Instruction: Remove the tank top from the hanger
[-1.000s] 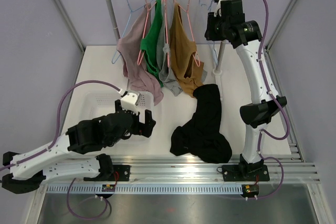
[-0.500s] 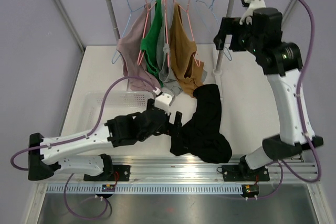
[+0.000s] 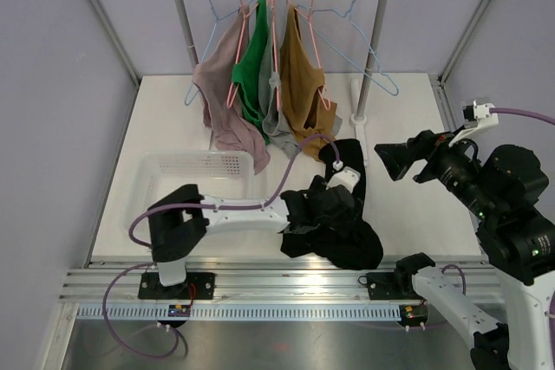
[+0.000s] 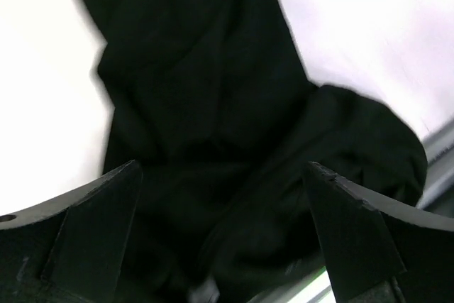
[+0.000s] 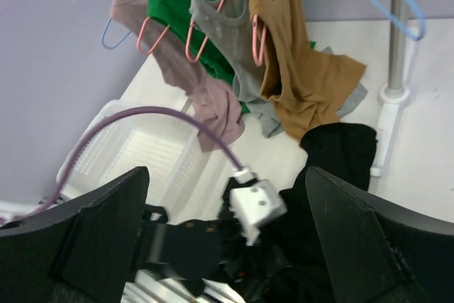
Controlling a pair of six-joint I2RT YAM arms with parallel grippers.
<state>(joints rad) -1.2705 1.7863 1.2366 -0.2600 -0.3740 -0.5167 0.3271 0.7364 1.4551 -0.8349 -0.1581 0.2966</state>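
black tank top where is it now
In the top view the black tank top lies on the table, right of the white basket, under the left pincer.

The tank top (image 3: 354,244) is black, the basket (image 3: 156,162) white, the walls (image 3: 52,84) lilac.

We find no readable text, label, brand mark, number or sign in any of the three views. On the underside of the aluminium rail (image 3: 295,279), one small module (image 3: 180,308) toward its left end and a second module (image 3: 422,312) toward its right end show coloured spots, too small for us to make out lettering.
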